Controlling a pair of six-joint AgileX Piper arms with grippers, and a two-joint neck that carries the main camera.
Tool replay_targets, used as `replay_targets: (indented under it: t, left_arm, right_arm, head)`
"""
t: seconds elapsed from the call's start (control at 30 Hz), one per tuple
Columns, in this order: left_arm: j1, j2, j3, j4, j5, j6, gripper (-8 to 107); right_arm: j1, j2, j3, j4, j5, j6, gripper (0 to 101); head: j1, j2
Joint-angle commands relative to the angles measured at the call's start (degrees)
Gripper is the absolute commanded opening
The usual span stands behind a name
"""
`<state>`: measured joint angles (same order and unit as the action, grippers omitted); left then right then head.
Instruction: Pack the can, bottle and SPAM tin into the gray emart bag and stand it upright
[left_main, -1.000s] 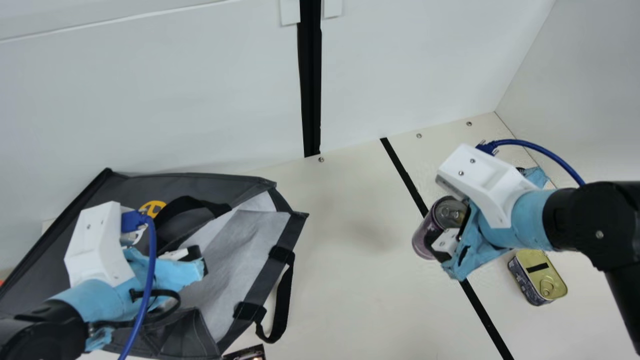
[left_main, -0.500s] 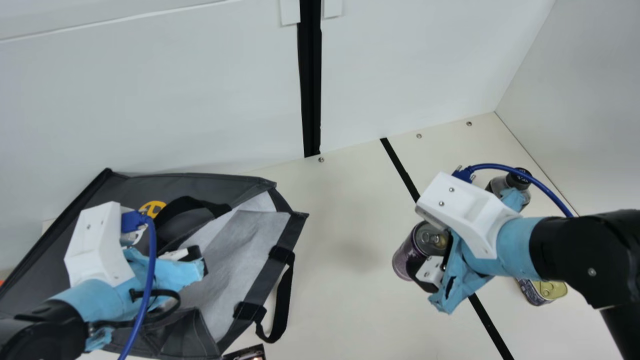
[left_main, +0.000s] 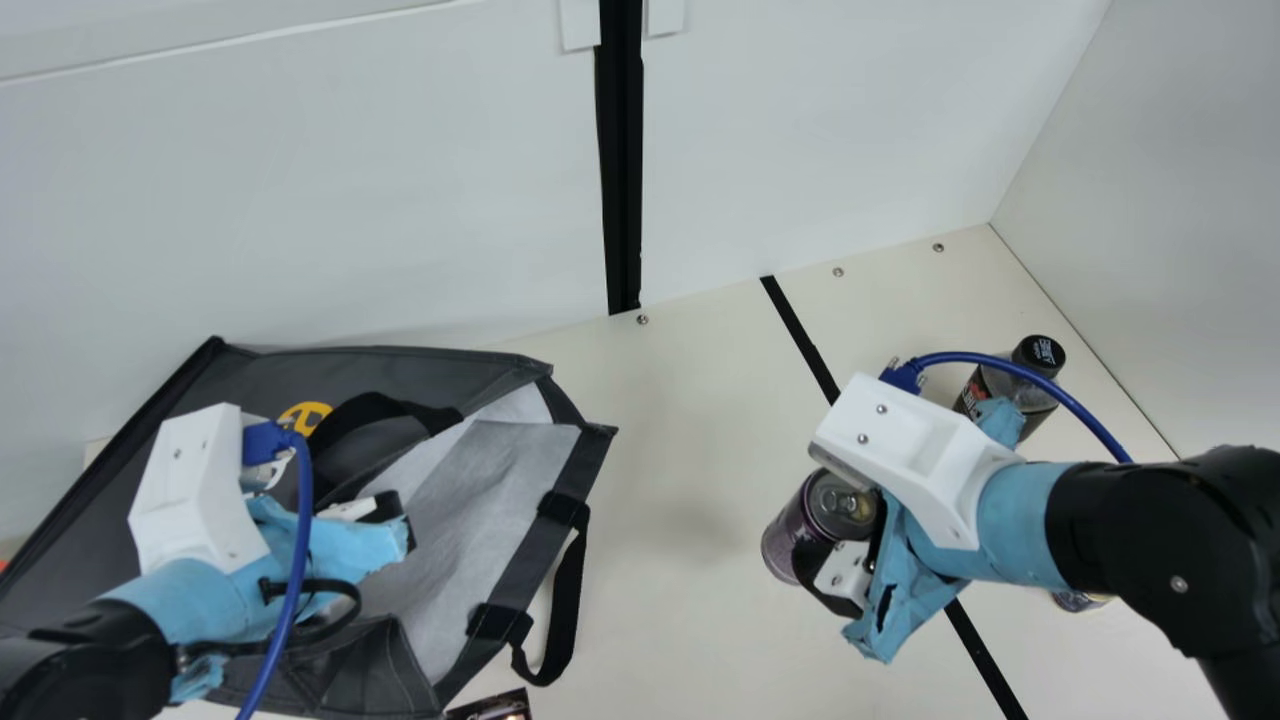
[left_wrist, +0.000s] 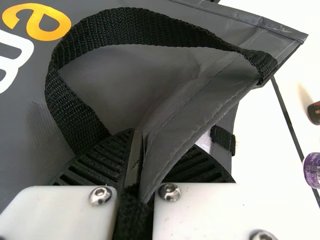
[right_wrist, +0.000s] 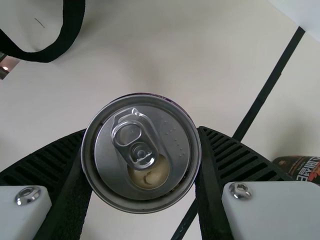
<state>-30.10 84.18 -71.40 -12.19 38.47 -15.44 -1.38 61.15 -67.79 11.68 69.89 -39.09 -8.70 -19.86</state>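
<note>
Purple can has shifted toward the gray emart bag, clamped between the fingers of the right end effector. Left end effector hasn't moved, pinching the fabric at the bag's mouth. Bag lies on its side, mouth facing the can. Bottle upright on the counter, SPAM tin mostly hidden under the right arm
</note>
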Motion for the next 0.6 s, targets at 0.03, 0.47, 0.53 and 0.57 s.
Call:
replay_targets:
  t: [0.03, 0.47, 0.53, 0.57]
  left_arm:
    - [0.0, 0.0, 0.0, 0.0, 0.0, 0.0, -8]
    - [0.0, 0.0, 0.0, 0.0, 0.0, 0.0, -8]
    - [0.0, 0.0, 0.0, 0.0, 0.0, 0.0, -8]
    - [0.0, 0.0, 0.0, 0.0, 0.0, 0.0, -8]
  right_arm:
    - [0.3, -0.2, 0.0, 0.3, 0.0, 0.1, 0]
    - [2.3, -2.3, -2.2, 4.1, 0.0, -0.5, 0]
    - [2.7, -2.5, -2.4, 4.8, 0.0, -0.3, 0]
    - [2.7, -2.6, -2.5, 5.2, 0.0, -0.3, 0]
  head:
    - [-1.3, -0.1]
    - [-1.3, -0.1]
    - [-1.3, -0.1]
    - [-1.3, -0.1]
